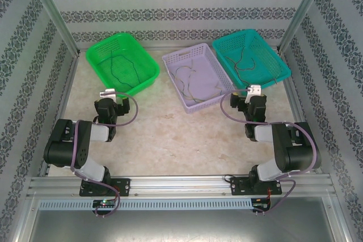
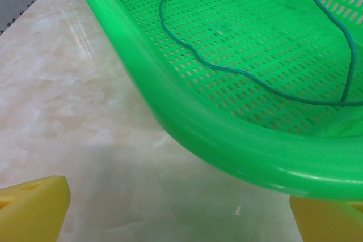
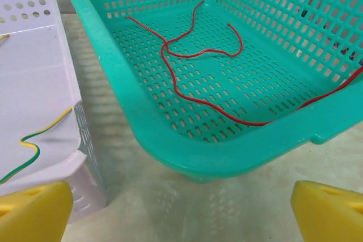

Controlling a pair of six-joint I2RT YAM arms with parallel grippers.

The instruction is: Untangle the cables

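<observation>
Three perforated plastic baskets stand in a row at the far side of the pale marble-patterned table [image 1: 170, 137]. A bright green basket [image 1: 146, 54] is on the left, a lilac basket [image 1: 173, 77] in the middle and a teal basket [image 1: 275, 54] on the right. The lilac and teal baskets are just beside each other; the green one stands a little apart.

The green basket holds two thin dark green cables [image 2: 227, 70], lying in loose wavy loops on the slotted floor. The teal basket holds two thin red cables [image 3: 193, 93], which cross each other near the far end. From there one runs in a long curve to the near right wall. In the lilac basket several thin cables [image 1: 195, 85] lie heaped and crossing one another; from above their colours are too faint to name. A yellow and green strand [image 3: 34, 140] shows against the lilac plastic, and I cannot tell whether it is inside or draped over the wall.

The left gripper [image 2: 180, 211] hangs just short of the green basket's near rim, jaws spread wide, holding nothing. The right gripper [image 3: 181, 208] is likewise wide apart and empty, over the table before the gap between the lilac and teal baskets
</observation>
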